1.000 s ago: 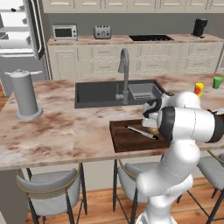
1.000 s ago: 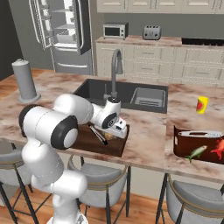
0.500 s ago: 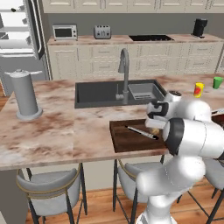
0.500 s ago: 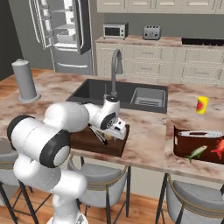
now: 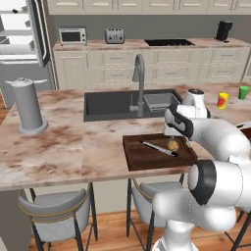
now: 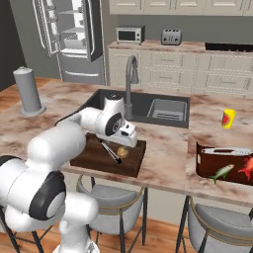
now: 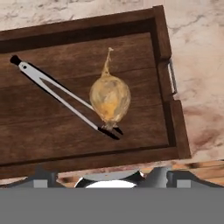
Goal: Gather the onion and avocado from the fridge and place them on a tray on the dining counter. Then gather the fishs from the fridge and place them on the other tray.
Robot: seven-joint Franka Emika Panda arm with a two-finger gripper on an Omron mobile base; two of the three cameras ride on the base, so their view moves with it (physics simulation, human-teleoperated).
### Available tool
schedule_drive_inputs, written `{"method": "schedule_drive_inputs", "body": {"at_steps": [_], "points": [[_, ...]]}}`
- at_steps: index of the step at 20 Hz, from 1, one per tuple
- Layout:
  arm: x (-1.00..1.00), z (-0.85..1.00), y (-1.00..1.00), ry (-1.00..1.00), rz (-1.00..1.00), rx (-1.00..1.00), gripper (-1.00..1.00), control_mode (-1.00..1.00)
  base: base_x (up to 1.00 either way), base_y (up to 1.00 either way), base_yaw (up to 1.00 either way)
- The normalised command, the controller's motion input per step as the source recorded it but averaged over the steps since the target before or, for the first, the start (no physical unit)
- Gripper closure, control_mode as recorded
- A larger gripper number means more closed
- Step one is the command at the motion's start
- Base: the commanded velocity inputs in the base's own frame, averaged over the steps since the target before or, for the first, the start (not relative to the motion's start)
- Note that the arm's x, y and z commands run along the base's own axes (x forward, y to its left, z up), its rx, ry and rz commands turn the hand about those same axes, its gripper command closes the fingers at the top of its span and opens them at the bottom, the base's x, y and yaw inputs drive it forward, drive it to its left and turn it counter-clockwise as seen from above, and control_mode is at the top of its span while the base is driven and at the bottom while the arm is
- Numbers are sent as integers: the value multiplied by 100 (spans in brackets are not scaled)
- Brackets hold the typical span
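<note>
The onion (image 7: 110, 98) lies on its side on the dark brown tray (image 7: 52, 127), free of any grip. My gripper (image 7: 109, 177) hangs open just above it, fingers spread wide to either side. From the base, the gripper (image 5: 171, 136) (image 6: 125, 145) hovers over the onion (image 5: 172, 145) (image 6: 122, 152) at the right end of the tray (image 5: 147, 158) (image 6: 91, 157) on the dining counter (image 5: 73, 142). The fridge (image 6: 74, 34) stands open at the back left. The reddish other tray (image 6: 222, 165) sits on the right, with two fish shapes against its near wall. The avocado is on a shelf in the fridge.
Steel tongs (image 7: 57, 92) lie on the tray, touching the onion. The sink (image 5: 112, 103) and faucet (image 5: 139, 83) are just behind the tray. A grey canister (image 5: 30, 105) stands at the left, a yellow cup (image 5: 223, 100) and a green cup (image 5: 243, 92) at the right. Stools (image 5: 54, 211) line the near edge.
My jaws have opened and let go of the onion, which now rests on the tray. The hand has lifted slightly above it.
</note>
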Motion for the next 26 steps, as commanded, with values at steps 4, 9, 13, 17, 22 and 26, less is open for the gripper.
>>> {"method": "schedule_drive_inputs", "body": {"at_steps": [4, 9, 13, 17, 22, 26], "points": [[-63, 58, 36, -3, 4, -6, -100, -100, 0, 0, 0], [-86, 74, 31, -18, 5, -13, -100, -100, 0, 0, 0], [-93, 74, 30, -20, 3, -12, -100, -100, 0, 0, 0], [-98, 41, 38, -27, 5, -8, -100, -100, 0, 0, 0], [-87, 2, 53, -34, 10, 0, -100, -100, 0, 0, 0], [-68, 6, 59, -26, 17, 0, -100, -100, 0, 0, 0]]}}
